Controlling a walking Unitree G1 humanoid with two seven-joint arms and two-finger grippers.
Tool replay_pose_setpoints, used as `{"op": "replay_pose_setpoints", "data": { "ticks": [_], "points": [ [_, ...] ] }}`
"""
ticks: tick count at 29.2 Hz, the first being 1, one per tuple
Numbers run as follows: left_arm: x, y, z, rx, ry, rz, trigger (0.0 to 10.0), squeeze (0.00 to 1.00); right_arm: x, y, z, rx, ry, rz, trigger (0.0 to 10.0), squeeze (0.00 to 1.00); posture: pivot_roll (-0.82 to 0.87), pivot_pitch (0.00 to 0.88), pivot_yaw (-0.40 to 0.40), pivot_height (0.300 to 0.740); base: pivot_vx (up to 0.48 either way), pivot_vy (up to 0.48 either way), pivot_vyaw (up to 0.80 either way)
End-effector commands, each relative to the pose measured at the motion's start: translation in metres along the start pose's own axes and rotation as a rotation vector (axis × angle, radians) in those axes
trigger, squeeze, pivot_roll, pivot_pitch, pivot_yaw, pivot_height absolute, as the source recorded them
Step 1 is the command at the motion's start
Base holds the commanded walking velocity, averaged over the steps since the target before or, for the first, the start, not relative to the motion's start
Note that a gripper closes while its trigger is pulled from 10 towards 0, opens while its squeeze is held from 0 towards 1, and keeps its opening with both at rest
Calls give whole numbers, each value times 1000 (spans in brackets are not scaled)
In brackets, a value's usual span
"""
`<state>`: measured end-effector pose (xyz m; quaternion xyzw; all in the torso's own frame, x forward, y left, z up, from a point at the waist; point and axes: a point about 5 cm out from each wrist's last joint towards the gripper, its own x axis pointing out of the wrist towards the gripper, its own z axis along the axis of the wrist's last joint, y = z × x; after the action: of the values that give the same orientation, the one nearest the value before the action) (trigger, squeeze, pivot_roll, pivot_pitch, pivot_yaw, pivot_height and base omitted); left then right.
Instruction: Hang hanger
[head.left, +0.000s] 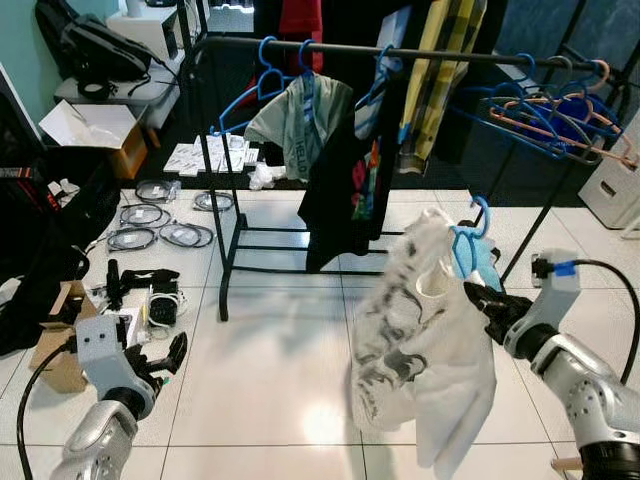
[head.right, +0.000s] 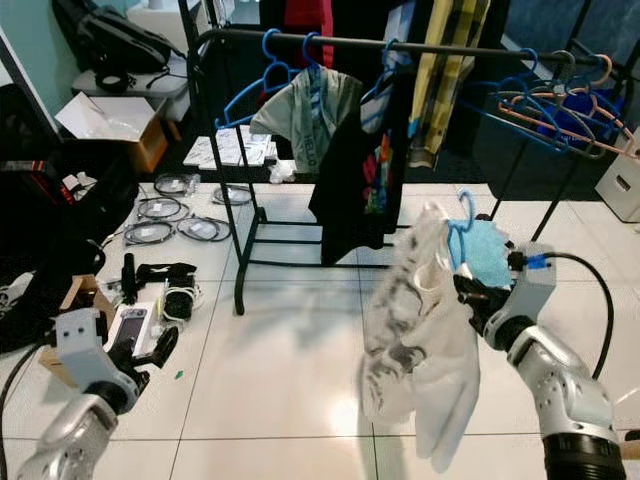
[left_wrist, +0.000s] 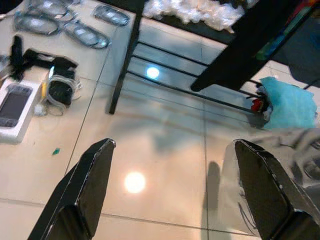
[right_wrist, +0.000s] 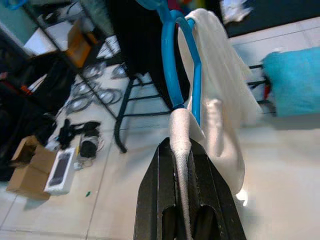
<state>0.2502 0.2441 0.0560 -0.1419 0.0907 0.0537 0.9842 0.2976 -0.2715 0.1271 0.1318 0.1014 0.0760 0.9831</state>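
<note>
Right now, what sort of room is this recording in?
Probably a lived-in room used as a laundry or storage corner: a black clothes rack hung with garments and blue hangers, cable coils and cardboard boxes on the tiled floor.

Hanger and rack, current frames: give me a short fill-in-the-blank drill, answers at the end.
1. The right gripper is shut on a blue hanger that carries a ____ garment.
2. The clothes rack stands on a ____ floor.
3. The left gripper has its fingers ____ and holds nothing.
4. The coiled cables lie on the robot's ____ side of the rack.

Missing words: white; tiled; open; left
</note>
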Motion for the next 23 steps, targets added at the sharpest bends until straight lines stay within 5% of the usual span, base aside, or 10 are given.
{"op": "replay_pose_setpoints", "data": {
  "ticks": [1, 8, 23],
  "points": [
    [-2, -3, -7, 5, 8, -4, 10000, 0, -3, -6, 2, -8, -41, -57, 10000, 0, -72, 87, -34, 740, 480, 0, -556],
    [-6, -13, -27, 47, 26, 11, 10000, 0, 7, -7, 9, -11, -108, -132, 10000, 0, -68, 82, -39, 740, 384, 0, -171],
    [-7, -13, -37, 76, 38, 16, 10000, 0, 19, 11, 31, -53, -216, -69, 10000, 0, -65, 76, -33, 740, 378, 0, 0]
  ]
}}
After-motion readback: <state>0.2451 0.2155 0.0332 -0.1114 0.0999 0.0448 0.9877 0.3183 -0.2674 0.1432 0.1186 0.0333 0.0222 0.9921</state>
